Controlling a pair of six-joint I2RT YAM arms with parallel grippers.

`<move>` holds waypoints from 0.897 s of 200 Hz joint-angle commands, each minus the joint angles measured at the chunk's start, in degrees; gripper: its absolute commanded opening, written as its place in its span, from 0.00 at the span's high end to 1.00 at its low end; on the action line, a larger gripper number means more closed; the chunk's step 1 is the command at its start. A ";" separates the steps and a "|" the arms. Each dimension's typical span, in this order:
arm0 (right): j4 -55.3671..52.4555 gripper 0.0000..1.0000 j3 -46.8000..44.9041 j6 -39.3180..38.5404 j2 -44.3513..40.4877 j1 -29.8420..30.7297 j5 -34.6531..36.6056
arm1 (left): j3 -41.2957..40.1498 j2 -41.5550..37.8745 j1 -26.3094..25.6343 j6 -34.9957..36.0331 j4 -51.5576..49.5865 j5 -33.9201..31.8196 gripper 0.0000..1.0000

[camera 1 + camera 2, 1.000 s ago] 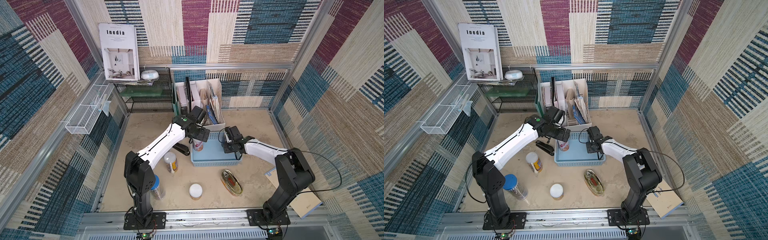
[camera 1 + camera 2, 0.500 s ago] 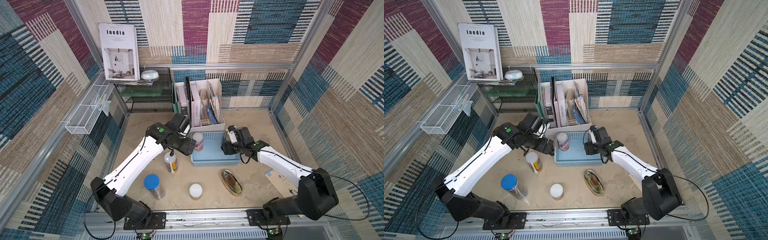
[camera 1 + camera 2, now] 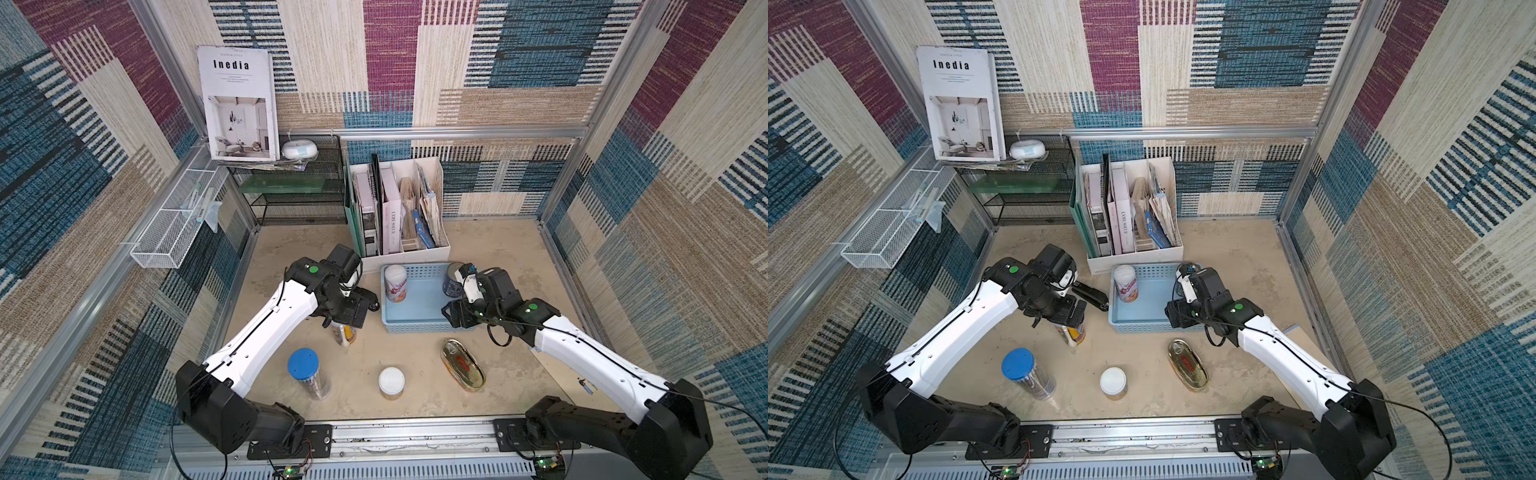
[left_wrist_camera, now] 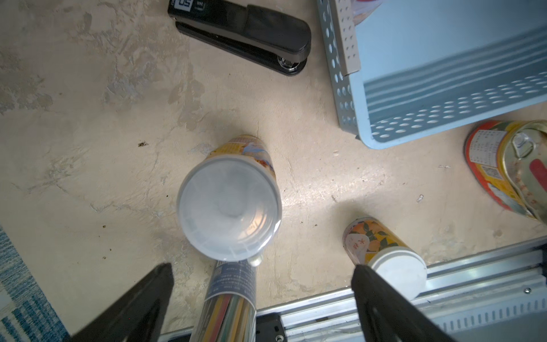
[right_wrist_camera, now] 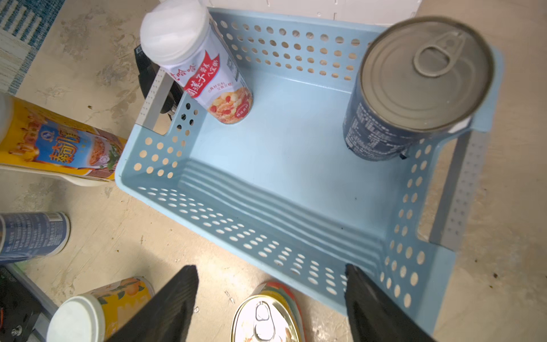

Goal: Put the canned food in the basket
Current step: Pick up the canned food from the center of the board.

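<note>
Right wrist view: my right gripper (image 5: 270, 271) is spread wide and grasps nothing, hanging above one long wall of the basket (image 5: 266, 231). Inside the basket, against its opposite wall, stand the dark pull-tab can (image 5: 420, 77) and a tall white-lidded can (image 5: 201, 68), one in each corner. My left gripper (image 4: 262, 268), jaws apart and empty, hovers over the other tall can (image 4: 229, 207), just outside the basket. The oval gold tin (image 5: 266, 319) and the short yellow can (image 4: 384, 248) also sit outside it.

Bright even light in both top views, soft shadows on floor (image 3: 417, 353), walls (image 3: 62, 166) bowed at frame edges, dark can (image 5: 426, 71) blurred close up, white lid (image 4: 229, 207) soft, floor glare beside it.
</note>
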 commanded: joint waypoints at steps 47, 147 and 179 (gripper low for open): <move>-10.36 0.18 -0.99 3.94 -8.32 0.86 2.72 | -4.21 4.00 3.09 0.43 2.38 -1.19 0.01; -9.26 0.19 -3.79 5.15 -10.04 0.87 2.58 | -7.00 7.69 4.15 1.54 7.01 0.57 0.09; -8.47 0.19 -4.34 4.87 -9.53 0.92 2.33 | -7.65 7.41 4.17 2.29 6.92 0.42 0.25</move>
